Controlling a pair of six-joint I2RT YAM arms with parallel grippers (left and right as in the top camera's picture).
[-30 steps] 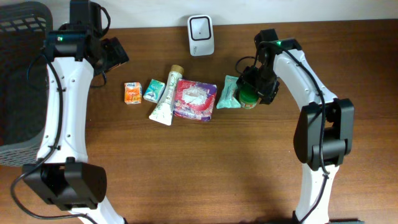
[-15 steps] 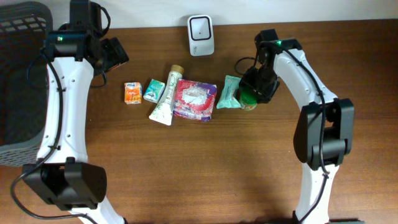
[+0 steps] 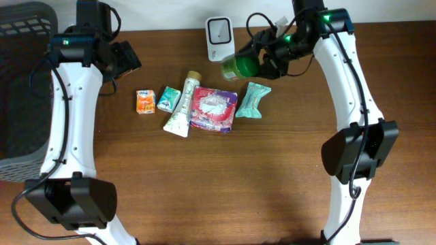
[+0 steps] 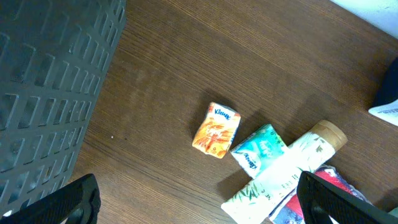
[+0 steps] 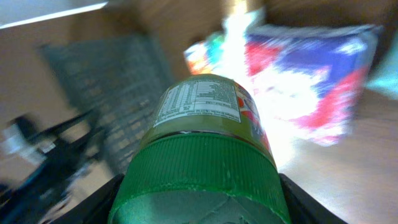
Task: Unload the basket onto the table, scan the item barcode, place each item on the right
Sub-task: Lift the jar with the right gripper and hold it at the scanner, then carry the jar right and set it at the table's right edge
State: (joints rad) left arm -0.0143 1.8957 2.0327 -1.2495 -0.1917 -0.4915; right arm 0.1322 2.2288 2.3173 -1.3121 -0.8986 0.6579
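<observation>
Over brown wooden table (image 3: 204,177), grips green-capped bottle (image 5: 202,118) sideways in right gripper (image 3: 264,60) just right of white scanner (image 3: 220,38), its fine-print label panel too blurred to read, and holds left gripper (image 3: 128,58) spread wide, empty, far left of scanner, beyond orange pack (image 4: 216,129) marked Kleenex.

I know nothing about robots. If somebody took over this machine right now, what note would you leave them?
Left end effector: open, empty, near the grey basket.
Right end effector: shut on the green-capped bottle, held above the table, just right of the white scanner.
Done: bottle is off the table and at the scanner.
Left: face its barcode to the scanner; whether it has read cannot be told. The Kleenex pack and tube, among others, lie on the table.
</observation>
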